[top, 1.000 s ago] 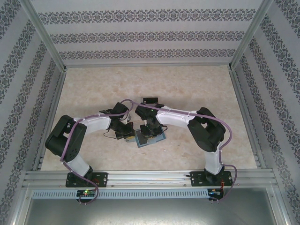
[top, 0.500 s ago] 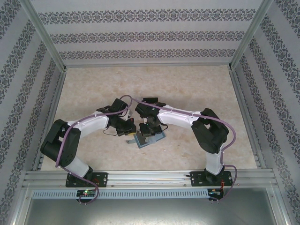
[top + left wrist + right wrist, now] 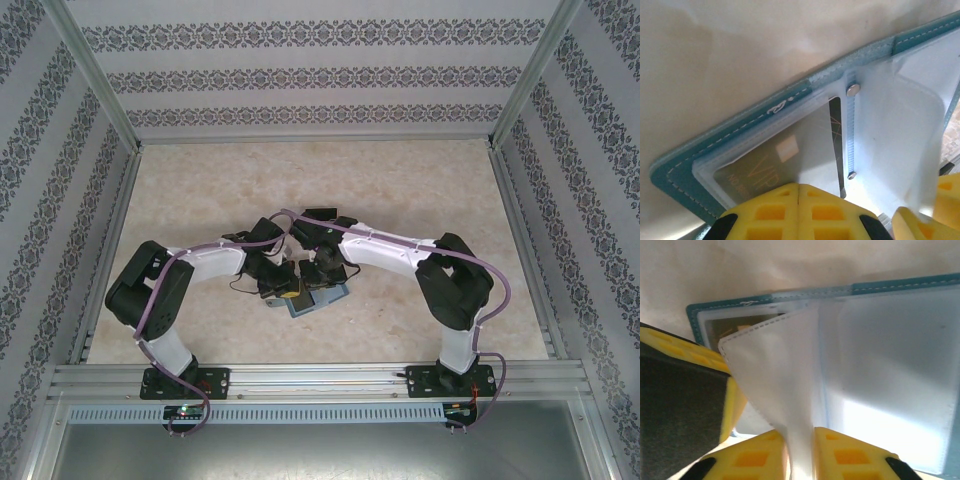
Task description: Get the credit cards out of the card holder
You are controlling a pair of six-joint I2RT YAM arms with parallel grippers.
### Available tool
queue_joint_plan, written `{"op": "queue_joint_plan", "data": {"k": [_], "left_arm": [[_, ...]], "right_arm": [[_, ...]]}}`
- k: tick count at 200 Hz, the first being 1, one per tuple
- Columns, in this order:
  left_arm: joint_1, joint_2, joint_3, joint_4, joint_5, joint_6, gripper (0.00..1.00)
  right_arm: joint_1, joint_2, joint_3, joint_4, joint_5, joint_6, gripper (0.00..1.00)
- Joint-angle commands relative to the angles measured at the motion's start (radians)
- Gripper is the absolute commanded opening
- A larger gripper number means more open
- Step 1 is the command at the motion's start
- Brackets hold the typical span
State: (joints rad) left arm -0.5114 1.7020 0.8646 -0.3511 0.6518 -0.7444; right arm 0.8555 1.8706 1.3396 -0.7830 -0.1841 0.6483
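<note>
Card holder (image 3: 325, 300) open on desk (image 3: 400, 190), mid-front, between arms. Left end effector (image 3: 798, 200) fully closed at VIP card (image 3: 785, 160) edge; grip on card unclear. Right end effector (image 3: 801, 452) pinching sleeve leaf (image 3: 775, 370), lifted. Advice: hold leaf up, draw card straight out of pocket mouth, holder flat.

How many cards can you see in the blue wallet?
1. A VIP card sits in a pocket of the card holder, by the shut left gripper. More may hide behind the cloudy sleeve pinched by the right gripper.
</note>
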Motion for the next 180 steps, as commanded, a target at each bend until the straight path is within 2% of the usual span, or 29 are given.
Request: {"op": "queue_joint_plan", "data": {"k": [1,48,69,89,116,180], "left_arm": [[-0.009,0.032,0.002,-0.009,-0.021,0.018,0.00],[-0.009,0.032,0.004,-0.021,-0.034,0.026,0.00],[-0.009,0.032,0.014,-0.037,-0.042,0.034,0.00],[-0.009,0.031,0.020,-0.051,-0.051,0.042,0.00],[-0.009,0.037,0.030,-0.070,-0.059,0.057,0.00],[-0.008,0.059,0.073,-0.153,-0.093,0.113,0.00]], "right_arm": [[0.008,-0.028,0.042,-0.087,0.091,-0.019,0.27],[-0.007,-0.025,0.047,-0.139,0.150,-0.043,0.29],[-0.025,-0.034,0.024,-0.115,0.114,-0.052,0.17],[-0.044,-0.049,-0.005,-0.087,0.091,-0.056,0.11],[-0.062,-0.055,-0.027,-0.087,0.095,-0.069,0.07],[-0.096,-0.039,-0.101,-0.103,0.144,-0.096,0.06]]}}
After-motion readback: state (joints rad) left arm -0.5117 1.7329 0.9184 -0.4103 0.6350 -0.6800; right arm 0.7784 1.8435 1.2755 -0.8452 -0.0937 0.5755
